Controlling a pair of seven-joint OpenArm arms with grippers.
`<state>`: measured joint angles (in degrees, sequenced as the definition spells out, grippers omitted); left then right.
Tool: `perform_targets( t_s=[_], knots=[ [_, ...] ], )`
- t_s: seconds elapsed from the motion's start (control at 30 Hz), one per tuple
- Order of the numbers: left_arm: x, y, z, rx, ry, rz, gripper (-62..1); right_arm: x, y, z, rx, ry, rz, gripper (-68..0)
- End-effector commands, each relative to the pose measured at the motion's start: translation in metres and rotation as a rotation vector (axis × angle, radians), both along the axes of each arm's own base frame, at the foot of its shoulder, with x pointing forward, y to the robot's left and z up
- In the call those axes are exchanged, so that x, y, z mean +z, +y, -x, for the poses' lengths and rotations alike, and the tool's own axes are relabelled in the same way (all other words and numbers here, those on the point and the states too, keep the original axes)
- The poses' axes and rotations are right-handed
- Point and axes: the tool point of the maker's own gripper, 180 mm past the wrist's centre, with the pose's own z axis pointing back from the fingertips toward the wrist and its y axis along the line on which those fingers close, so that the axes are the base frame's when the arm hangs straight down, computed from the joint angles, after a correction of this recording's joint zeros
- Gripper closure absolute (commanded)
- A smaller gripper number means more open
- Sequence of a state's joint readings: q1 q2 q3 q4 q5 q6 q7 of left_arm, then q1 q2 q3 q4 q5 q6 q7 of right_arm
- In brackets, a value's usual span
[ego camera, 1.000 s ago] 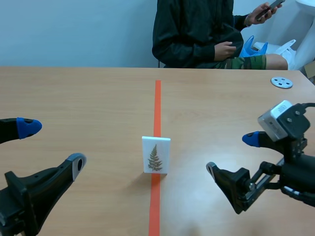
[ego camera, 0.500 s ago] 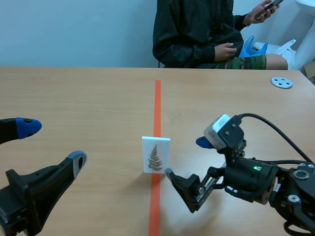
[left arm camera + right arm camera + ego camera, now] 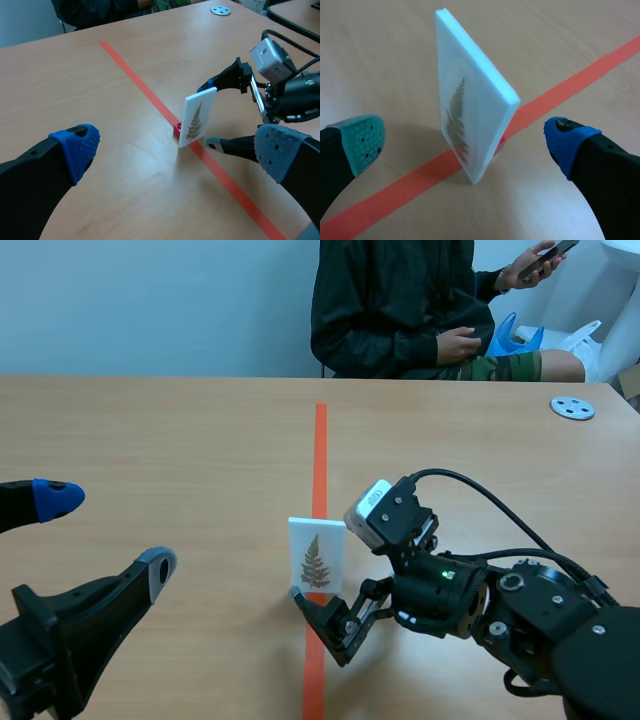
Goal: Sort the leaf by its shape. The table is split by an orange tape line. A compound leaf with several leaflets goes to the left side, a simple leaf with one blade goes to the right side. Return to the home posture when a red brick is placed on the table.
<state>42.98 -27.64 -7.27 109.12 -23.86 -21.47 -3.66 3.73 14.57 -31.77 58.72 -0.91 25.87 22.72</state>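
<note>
Where the orange tape line [image 3: 320, 455] runs, a thin, smooth white leaf card [image 3: 317, 555] stands on it, printed with a many-leafleted frond. A small red base [image 3: 177, 130] behind the card is mostly hidden. The right gripper [image 3: 465, 140] straddles the card, dotted pads apart and not touching it. The left gripper [image 3: 105, 535] gapes wide, well apart from the card.

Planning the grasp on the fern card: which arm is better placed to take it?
Right. The right gripper is open with the fern card standing between its fingers; the left gripper is open, well back from it.
</note>
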Motion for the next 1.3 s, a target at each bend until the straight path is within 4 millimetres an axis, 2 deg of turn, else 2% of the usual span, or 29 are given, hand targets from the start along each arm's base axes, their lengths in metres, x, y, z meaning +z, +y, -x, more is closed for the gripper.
perform_targets(
  t_s=[0.0, 0.2, 0.33, 0.47, 0.77, 1.0, 1.27],
  knots=[
    [0.006, -0.003, -0.001, -0.002, -0.019, 0.021, -62.3, 0.012, 0.006, -0.01, 0.004, -0.037, -0.028, -67.9],
    [0.006, -0.003, -0.001, -0.002, -0.019, 0.021, -62.3, 0.008, 0.018, -0.005, 0.024, -0.037, -0.027, -66.3],
    [0.006, -0.003, -0.001, -0.002, -0.02, 0.021, -62.3, 0.004, 0.021, 0.0, 0.036, -0.026, -0.022, -47.3],
    [0.006, -0.003, -0.001, -0.002, -0.019, 0.021, -62.3, 0.004, 0.021, 0.001, 0.036, -0.025, -0.022, -41.6],
    [0.006, -0.003, -0.001, -0.002, -0.019, 0.021, -62.3, 0.004, 0.021, 0.001, 0.036, -0.024, -0.022, -17.6],
    [0.006, -0.003, -0.001, -0.002, -0.019, 0.021, -62.3, 0.004, 0.02, 0.001, 0.036, -0.025, -0.022, -1.9],
    [0.006, -0.003, -0.001, -0.002, -0.019, 0.021, -62.3, 0.022, 0.013, -0.007, 0.038, -0.077, -0.052, -1.5]
  ],
)
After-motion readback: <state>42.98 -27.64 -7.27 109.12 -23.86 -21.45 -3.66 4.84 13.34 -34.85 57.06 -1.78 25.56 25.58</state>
